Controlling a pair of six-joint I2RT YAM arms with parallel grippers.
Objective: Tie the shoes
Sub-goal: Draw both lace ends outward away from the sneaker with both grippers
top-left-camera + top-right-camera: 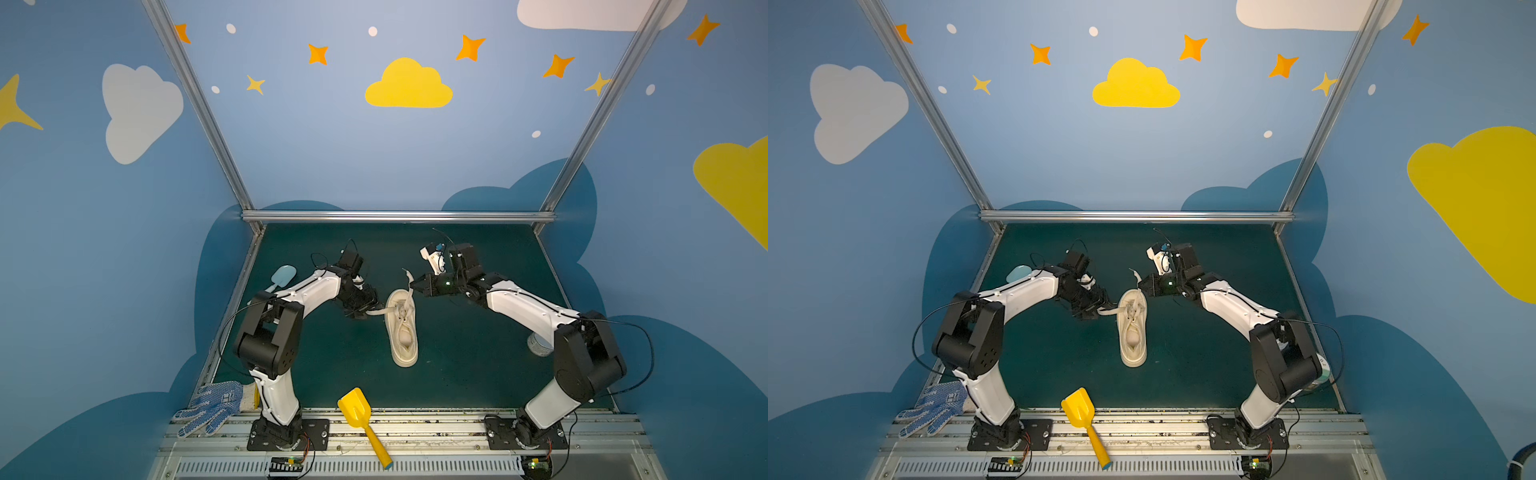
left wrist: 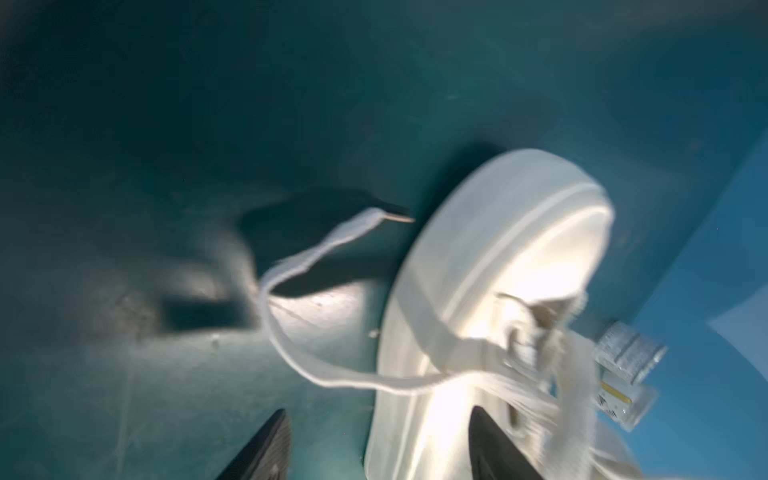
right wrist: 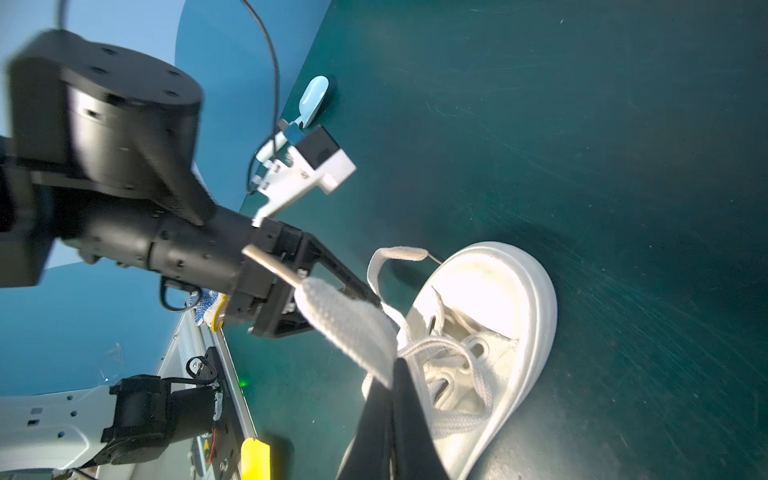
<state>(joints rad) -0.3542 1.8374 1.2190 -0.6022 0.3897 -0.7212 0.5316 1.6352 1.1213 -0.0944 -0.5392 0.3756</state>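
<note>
The shoe (image 1: 401,332) (image 1: 1133,332), a cream low-top sneaker, lies mid-mat with its toe toward the back wall. My right gripper (image 1: 414,286) (image 3: 390,380) hovers over the toe, shut on one flat cream lace (image 3: 345,322) and holding its end up. My left gripper (image 1: 371,309) (image 2: 380,436) sits low at the shoe's left side. It is open, both dark fingers (image 2: 270,440) wide apart with nothing held between them. The other lace (image 2: 291,266) lies loose on the mat just beyond those fingertips, looping away from the eyelets (image 3: 453,365).
A yellow toy shovel (image 1: 361,419) lies at the front edge. A blue-dotted glove (image 1: 212,405) is at the front left corner and a light blue spoon (image 1: 282,277) is behind the left arm. A tape roll (image 1: 538,345) sits by the right arm's elbow.
</note>
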